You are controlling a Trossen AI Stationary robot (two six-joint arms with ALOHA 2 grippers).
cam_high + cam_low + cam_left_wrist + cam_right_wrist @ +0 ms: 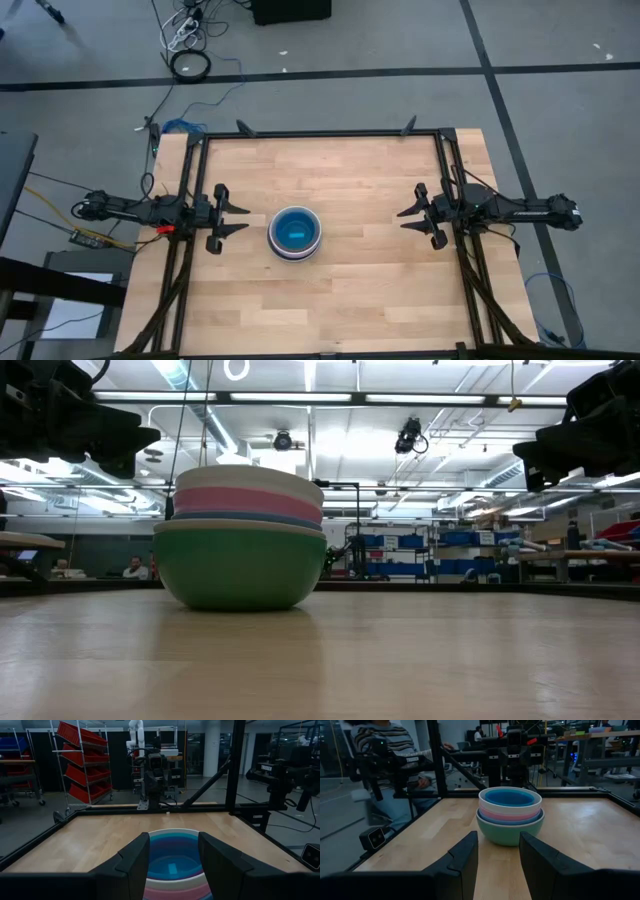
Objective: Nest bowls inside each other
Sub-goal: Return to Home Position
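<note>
One nested stack of bowls (pixel 510 815): green base, pink band, blue inside.

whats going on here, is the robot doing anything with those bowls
Nothing is being handled right now. The bowls are nested in one stack at the middle of the wooden table, with a green bowl at the bottom and a blue bowl innermost. The left gripper and the right gripper hang open on either side of the stack, pointing at it and holding nothing.

Nested bowls (pixel 295 232) upright mid-table: green bottom, pink band, white rim, blue inside.
</note>
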